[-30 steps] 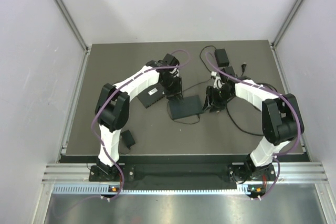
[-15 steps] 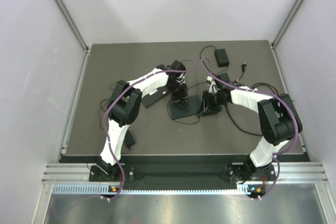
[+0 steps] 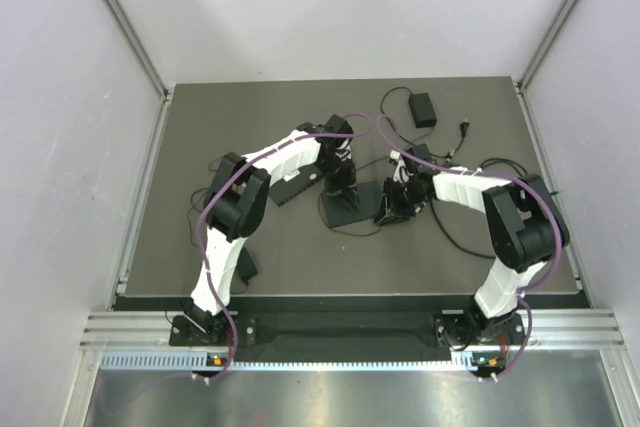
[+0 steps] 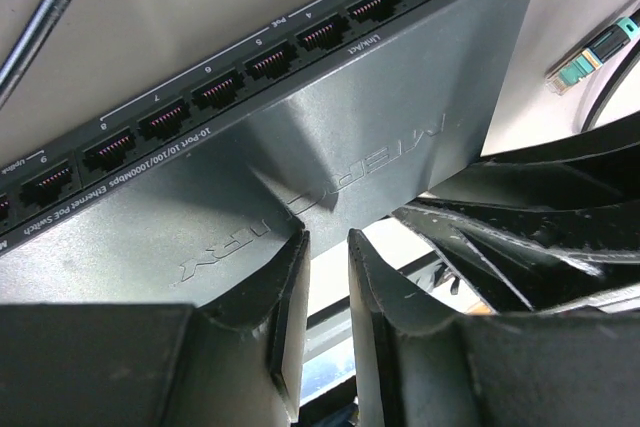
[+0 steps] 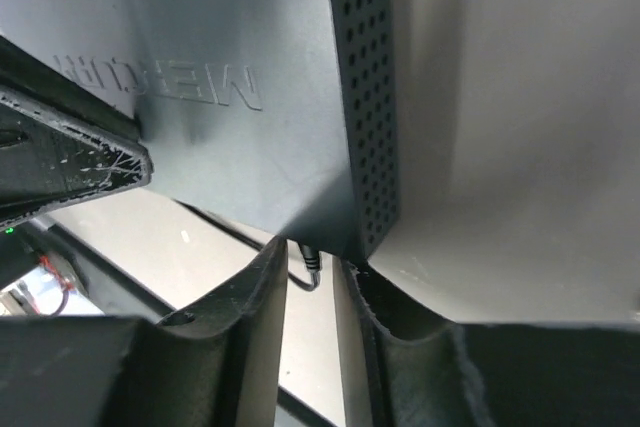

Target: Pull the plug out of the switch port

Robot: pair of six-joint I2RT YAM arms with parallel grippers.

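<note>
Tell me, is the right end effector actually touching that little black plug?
Cannot tell. The right wrist view shows the plug between the right end effector fingers, but contact is hidden.

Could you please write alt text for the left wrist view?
A dark grey Mercury network switch fills the view, its row of numbered ports looking empty. The left gripper has its narrowly parted fingers at the switch's near edge; a teal-tipped connector lies at upper right.

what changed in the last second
The left gripper swung right over the flat black network switch; the right gripper slid left to its corner, by the black plug. The black power adapter at the back stayed put.
</note>
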